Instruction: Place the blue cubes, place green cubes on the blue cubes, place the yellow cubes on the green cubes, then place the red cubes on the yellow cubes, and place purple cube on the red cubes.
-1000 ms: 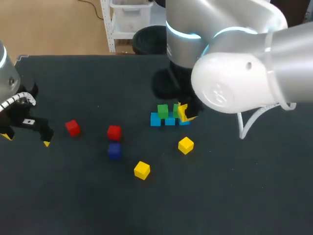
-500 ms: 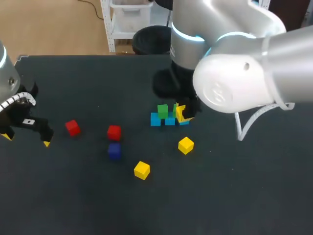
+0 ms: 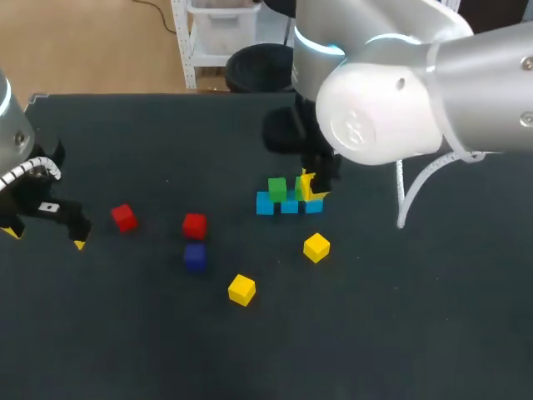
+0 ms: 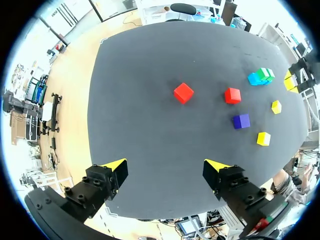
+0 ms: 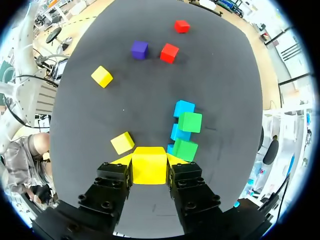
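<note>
Right wrist view: pincer (image 5: pixel 149 161) grips yellow cube (image 5: pixel 149 169) mid-table.

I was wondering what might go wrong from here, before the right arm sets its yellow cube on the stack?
1. The right gripper holds the yellow cube close beside the green cubes. A slightly off-centre descent could knock one off the blue cubes.
2. The two green cubes sit close together, so an opening finger may nudge the neighbouring one on release.
</note>
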Tool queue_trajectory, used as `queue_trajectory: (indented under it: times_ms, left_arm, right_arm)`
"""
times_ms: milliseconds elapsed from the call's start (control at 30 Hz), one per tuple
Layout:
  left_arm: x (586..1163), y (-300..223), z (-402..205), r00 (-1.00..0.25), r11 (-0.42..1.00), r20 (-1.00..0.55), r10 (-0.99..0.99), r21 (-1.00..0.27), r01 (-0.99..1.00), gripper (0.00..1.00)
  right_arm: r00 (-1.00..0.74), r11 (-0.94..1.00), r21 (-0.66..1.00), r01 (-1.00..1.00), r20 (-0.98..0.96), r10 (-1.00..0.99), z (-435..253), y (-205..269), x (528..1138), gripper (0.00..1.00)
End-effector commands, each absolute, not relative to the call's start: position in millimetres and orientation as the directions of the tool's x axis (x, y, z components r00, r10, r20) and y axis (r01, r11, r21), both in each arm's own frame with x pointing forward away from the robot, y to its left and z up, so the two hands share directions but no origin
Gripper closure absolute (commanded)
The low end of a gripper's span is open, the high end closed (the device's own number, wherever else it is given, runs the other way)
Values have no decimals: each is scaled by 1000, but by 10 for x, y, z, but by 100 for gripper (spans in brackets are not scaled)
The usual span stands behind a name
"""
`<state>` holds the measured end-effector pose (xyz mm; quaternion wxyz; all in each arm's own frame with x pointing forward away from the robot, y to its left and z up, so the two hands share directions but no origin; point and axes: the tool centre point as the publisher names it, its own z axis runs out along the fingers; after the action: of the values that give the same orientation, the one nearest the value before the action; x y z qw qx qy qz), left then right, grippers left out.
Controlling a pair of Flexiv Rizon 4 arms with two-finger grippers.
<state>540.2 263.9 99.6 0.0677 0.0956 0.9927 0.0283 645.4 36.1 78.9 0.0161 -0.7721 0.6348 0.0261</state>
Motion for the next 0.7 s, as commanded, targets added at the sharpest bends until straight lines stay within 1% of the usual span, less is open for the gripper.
queue_trajectory:
  times_ms: [33, 700]
  left_arm:
    - [5402, 2649, 994, -972, 980, -130, 196, 66, 189, 0]
    - [5402, 2649, 994, -972, 980, -130, 196, 66, 189, 0]
  right_arm:
    - [187, -189, 20, -982, -54, -981, 740, 402, 6485, 100]
    - [162, -163, 23, -986, -36, -986, 626, 489, 6661, 100]
